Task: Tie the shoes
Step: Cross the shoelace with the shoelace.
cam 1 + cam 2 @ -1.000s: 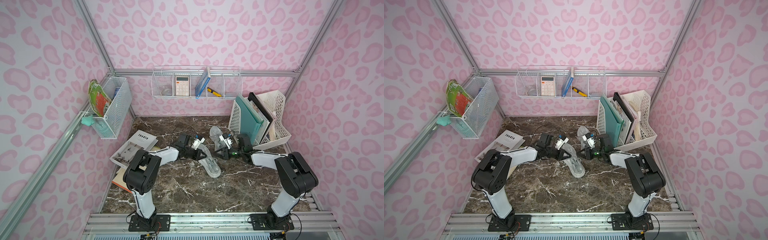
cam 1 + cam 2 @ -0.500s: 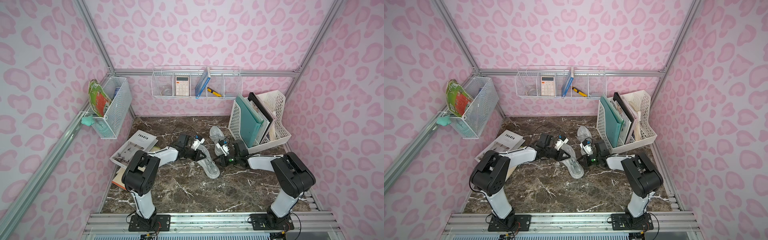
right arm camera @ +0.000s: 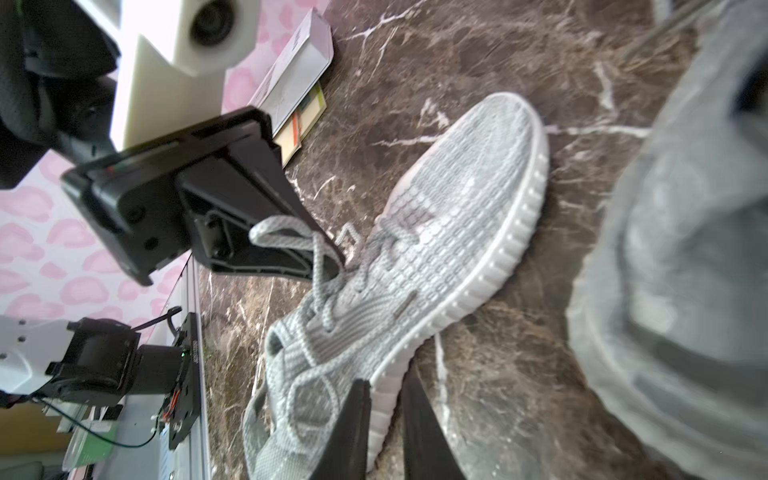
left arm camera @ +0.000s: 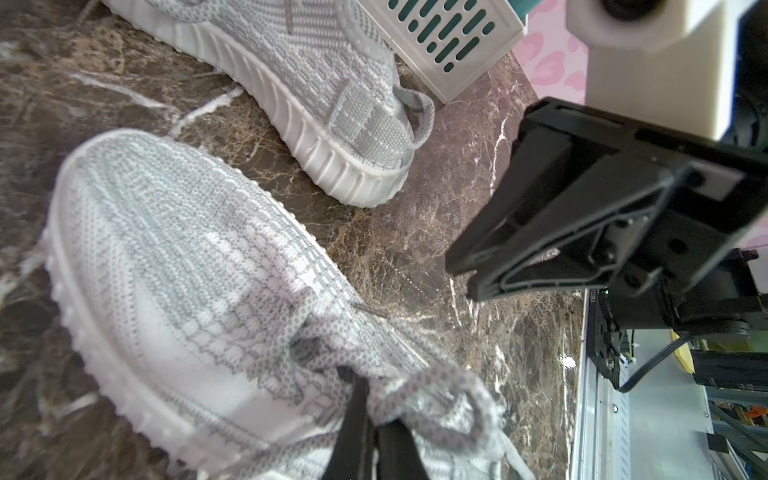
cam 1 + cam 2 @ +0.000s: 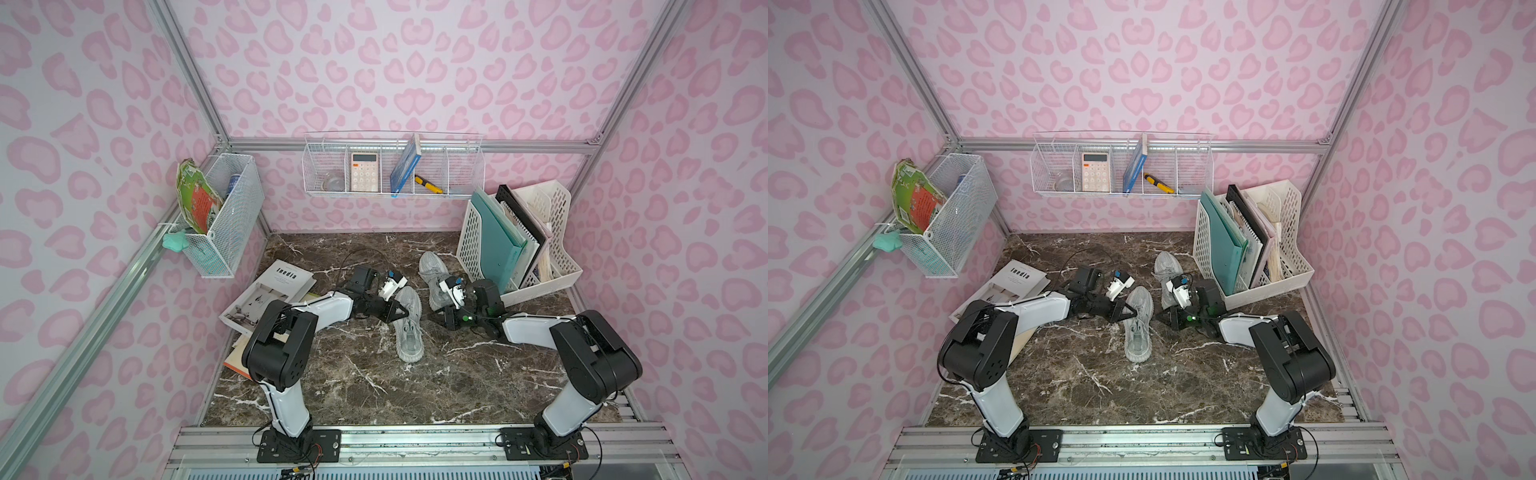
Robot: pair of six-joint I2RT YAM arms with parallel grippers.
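- The tabletop (image 5: 374,395) is dark brown stone veined with white. It fills the lower middle of both top views.
- A white perforated plastic file rack (image 5: 469,241) stands at the tabletop's upper right, with folders upright in it.
- A closed white book with a printed cover lies at the tabletop's left edge.
- The near shoe (image 5: 409,332) lies sole down at the centre of the tabletop. Its long axis runs up and down the frame, with the broad rounded toe toward the upper edge and the heel opening toward the lower. The upper is a light grey checked knit and the sole is pale and ribbed.
- The far shoe (image 5: 428,266) lies just to the upper right, close beside the file rack and apart from the near shoe. It sits on a slightly slanted axis with the toe uppermost. It has the same knit and ribbed sole, and the left wrist view shows a flat webbing heel tab and pull loop.
- The left fingers (image 3: 257,187) are black wedges that reach in from the left of the near shoe. They are pressed together on a loop of its lace (image 4: 432,384), a speckled grey-white woven cord.
- The right fingers (image 4: 536,199) hang low between the two shoes, beside the near shoe's sole. Their tips are a narrow gap apart, and nothing shows between them.
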